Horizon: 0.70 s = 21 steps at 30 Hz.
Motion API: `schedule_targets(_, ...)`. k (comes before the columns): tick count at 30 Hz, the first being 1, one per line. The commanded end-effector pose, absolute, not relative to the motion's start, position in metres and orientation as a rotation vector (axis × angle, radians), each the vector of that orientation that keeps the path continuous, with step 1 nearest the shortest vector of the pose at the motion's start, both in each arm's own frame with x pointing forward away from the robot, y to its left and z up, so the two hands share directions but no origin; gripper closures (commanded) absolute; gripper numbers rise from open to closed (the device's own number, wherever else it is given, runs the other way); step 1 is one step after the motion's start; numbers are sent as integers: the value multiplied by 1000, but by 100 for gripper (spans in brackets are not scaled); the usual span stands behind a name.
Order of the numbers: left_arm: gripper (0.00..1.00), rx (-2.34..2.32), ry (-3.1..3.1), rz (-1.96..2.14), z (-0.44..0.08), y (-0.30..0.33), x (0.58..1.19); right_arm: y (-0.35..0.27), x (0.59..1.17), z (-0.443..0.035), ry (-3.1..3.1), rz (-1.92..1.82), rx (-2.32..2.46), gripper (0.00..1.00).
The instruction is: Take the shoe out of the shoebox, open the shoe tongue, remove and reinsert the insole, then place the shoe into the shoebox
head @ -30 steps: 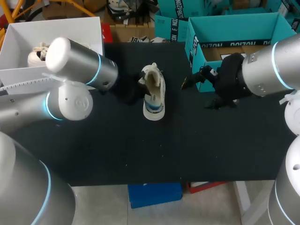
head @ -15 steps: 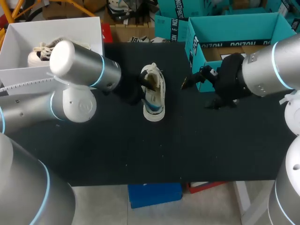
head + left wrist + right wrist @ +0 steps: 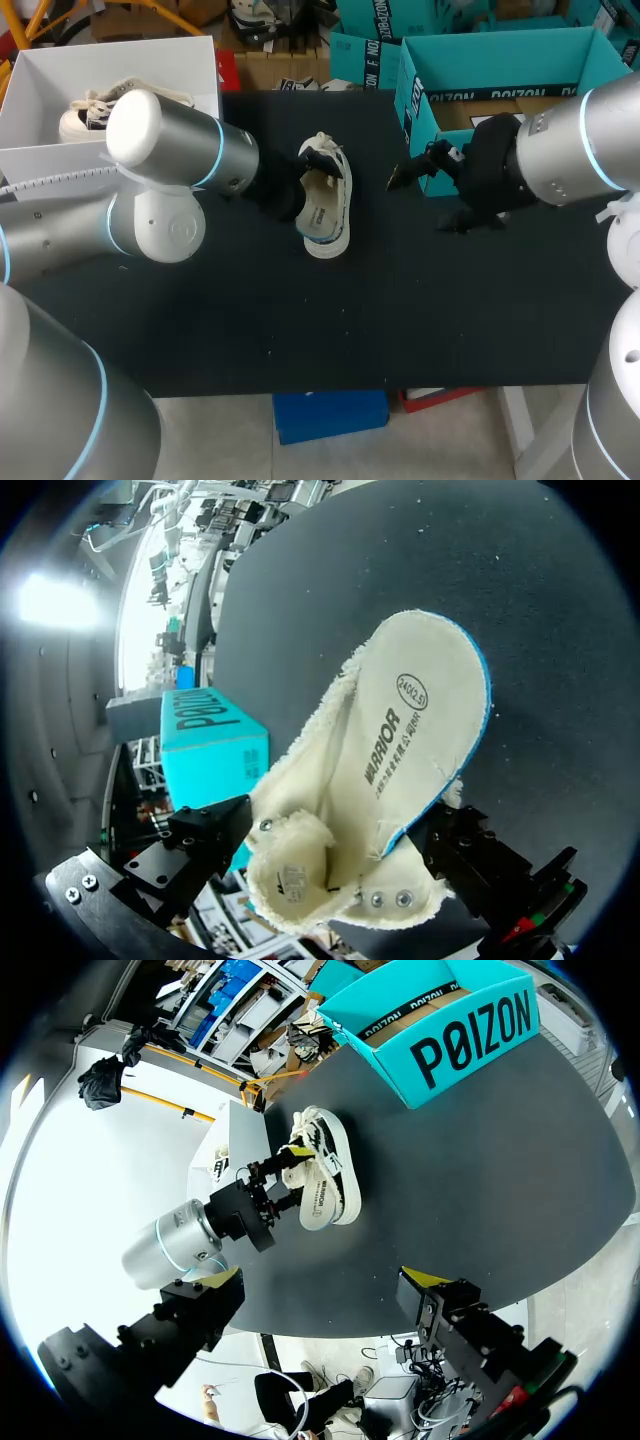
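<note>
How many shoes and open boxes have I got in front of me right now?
Shoes: 2 (white shoe on the table, another shoe in the white box)
Boxes: 2 (white box, teal shoebox)
Total: 4

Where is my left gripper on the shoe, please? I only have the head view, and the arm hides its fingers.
Observer: The left wrist view shows the left gripper closed on the shoe at its open collar end, with one finger touching each side.
Operator: Can you see the insole?
Observer: Yes, a cream insole with a blue edge shows ahead of the fingers. I cannot tell whether it is fully seated.
Operator: And the right gripper?
Observer: Its wrist view shows the right gripper open, with nothing between its fingers, well apart from the shoe.
</note>
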<state>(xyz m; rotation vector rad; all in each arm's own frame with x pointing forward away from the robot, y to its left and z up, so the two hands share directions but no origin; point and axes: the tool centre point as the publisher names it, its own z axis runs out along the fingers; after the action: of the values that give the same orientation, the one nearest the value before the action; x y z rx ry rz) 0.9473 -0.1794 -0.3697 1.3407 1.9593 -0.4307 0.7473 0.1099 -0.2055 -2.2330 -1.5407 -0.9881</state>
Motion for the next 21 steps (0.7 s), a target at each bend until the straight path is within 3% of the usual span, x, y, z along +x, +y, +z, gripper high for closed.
schedule_targets(1,6,1338,1959,-425,-372,-180,947,111,747,-205,-1541,-987,-2237,0)
schedule_targets(3,10,1339,1961,-432,-372,-180,946,111,747,-205,-1541,-987,-2237,0)
schedule_targets(4,19,1339,1961,-441,-372,-180,946,111,747,-205,-1541,-987,-2237,0)
schedule_targets(6,51,1339,1961,-455,-372,-181,945,111,747,-205,-1541,-987,-2237,0)
schedule_targets(9,69,1340,1955,-479,-370,-182,942,111,747,-205,-1541,-987,-2237,0)
schedule_targets(10,81,1342,1953,-486,-368,-182,940,111,747,-205,-1541,-987,-2237,0)
schedule_targets(12,90,1349,1947,-497,-366,-183,937,111,747,-205,-1541,-987,-2237,0)
schedule_targets(13,100,1352,1944,-515,-365,-184,936,111,747,-205,-1541,-987,-2237,0)
schedule_targets(21,100,1389,1951,-595,-359,-184,920,111,747,-205,-1541,-987,-2237,0)
